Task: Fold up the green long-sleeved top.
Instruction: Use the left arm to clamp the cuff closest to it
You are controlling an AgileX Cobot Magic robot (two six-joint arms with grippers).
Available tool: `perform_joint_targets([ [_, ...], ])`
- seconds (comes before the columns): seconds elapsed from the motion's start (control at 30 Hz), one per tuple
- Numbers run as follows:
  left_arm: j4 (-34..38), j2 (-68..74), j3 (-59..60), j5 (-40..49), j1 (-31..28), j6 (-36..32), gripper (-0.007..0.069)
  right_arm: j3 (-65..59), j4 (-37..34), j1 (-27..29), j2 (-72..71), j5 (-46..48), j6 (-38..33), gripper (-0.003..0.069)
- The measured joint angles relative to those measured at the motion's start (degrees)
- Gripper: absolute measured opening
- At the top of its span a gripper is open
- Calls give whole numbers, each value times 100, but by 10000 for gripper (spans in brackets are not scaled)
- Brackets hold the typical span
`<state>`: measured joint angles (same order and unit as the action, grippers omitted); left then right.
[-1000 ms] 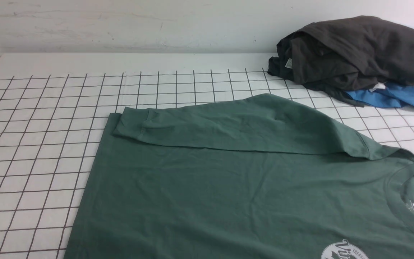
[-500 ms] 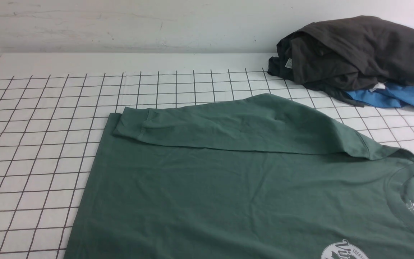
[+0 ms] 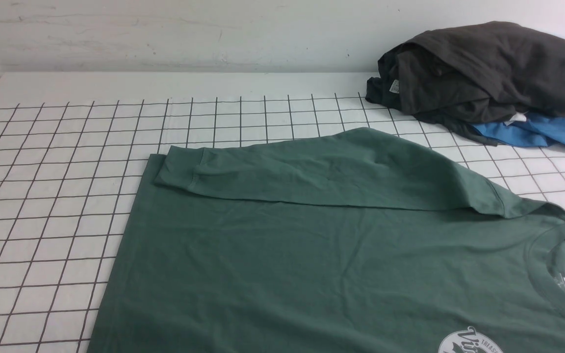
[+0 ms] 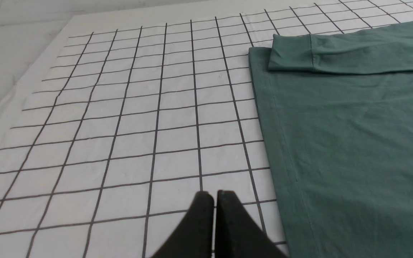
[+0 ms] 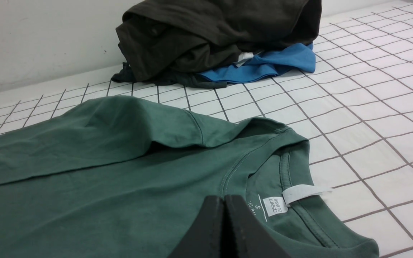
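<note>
Nearest you, both grippers have their jaws clenched on nothing. The left gripper (image 4: 214, 195) hovers over bare grid cloth (image 4: 120, 125) just left of the hem (image 4: 274, 143), and the right gripper (image 5: 224, 199) hangs by the neck tag (image 5: 305, 191). The green long-sleeved top (image 3: 312, 255) lies flat, neck to the right.

Open up before you pinch, and take hem and shoulder at matching depth so the crease runs straight. The near sleeve is out of view, so it probably wants laying in first.

Farther off, the far sleeve (image 3: 312, 171) lies across the body, with its cuff (image 4: 290, 57) at the far-left corner; don't drag it loose. At the far right, the dark grey garment (image 3: 488, 68) is heaped on the blue garment (image 3: 537, 132), near the shoulder. Keep your swing clear of them.
</note>
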<state>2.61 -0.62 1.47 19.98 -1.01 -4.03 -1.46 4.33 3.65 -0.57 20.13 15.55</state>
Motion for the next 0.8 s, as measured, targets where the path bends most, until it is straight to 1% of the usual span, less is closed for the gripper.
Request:
perform_joint_targets([
  [0.63, 10, 0, 0, -23, 0, 0, -5, 0, -9, 0, 0, 0, 57, -15],
  [0.7, 141, 0, 0, -46, 0, 56, -5, 0, -32, 0, 0, 0, 57, -15],
  [0.77, 673, 0, 0, -103, 0, 294, -5, 0, -217, 0, 0, 11, 61, -15],
  [0.8, 1081, 0, 6, -166, 0, 515, -5, 5, -432, 0, 0, 11, 76, -15],
])
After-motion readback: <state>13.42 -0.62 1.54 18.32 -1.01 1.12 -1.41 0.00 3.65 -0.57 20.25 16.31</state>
